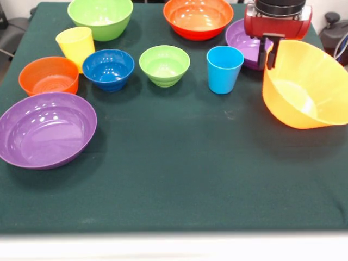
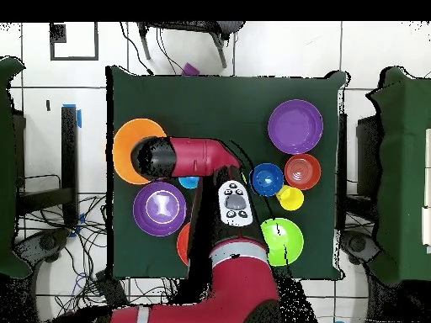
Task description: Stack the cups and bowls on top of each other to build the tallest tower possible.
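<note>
My gripper [image 1: 266, 61] is shut on the rim of the big orange bowl [image 1: 304, 87] at the right and holds it tilted, its opening turned toward the front camera. From above, the arm's end covers part of that bowl [image 2: 125, 151]. On the cloth stand the light blue cup [image 1: 224, 69], the yellow cup [image 1: 76, 46], a small green bowl [image 1: 164, 65], a dark blue bowl [image 1: 107, 69], a small red-orange bowl [image 1: 49, 76] and a large purple bowl [image 1: 46, 129]. A big green bowl [image 1: 100, 16] and a big red-orange bowl [image 1: 198, 17] sit at the far side. A second purple bowl [image 1: 241, 41] is half hidden behind the gripper.
The table wears a dark green cloth [image 1: 179, 179], whose near edge holds nothing. Chairs and cables lie around the table [image 2: 50, 244] in the overhead view. The arm [image 2: 227, 210] hides the small green bowl and part of the red-orange bowl from above.
</note>
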Tool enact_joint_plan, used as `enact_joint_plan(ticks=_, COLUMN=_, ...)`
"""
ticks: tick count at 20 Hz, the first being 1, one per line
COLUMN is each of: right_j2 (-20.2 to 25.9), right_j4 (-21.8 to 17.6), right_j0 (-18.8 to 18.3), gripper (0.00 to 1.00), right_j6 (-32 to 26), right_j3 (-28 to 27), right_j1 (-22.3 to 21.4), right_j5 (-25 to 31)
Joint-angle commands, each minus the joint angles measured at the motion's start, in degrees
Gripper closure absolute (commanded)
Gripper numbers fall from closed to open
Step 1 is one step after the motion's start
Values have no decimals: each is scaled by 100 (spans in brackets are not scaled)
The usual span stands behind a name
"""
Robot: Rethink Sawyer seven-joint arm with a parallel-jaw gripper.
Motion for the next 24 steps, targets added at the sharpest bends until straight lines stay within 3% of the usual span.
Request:
enact_joint_plan(ticks=1, right_j2=555, right_j4=-320, right_j0=-273, gripper=100, right_j6=-734, right_j3=-814, right_j1=215, right_j5=882)
enact_joint_plan(ticks=18, right_j2=814, right_j4=-743, right_j0=-817, gripper=100, right_j6=-1417, right_j3=-1555, right_j1=-6, right_j5=1763)
enact_joint_plan(ticks=24, right_j2=1053, right_j4=-979, right_j0=-1191, gripper=100, right_j6=-1832, right_j3=-1915, right_j1=190, right_j5=1937)
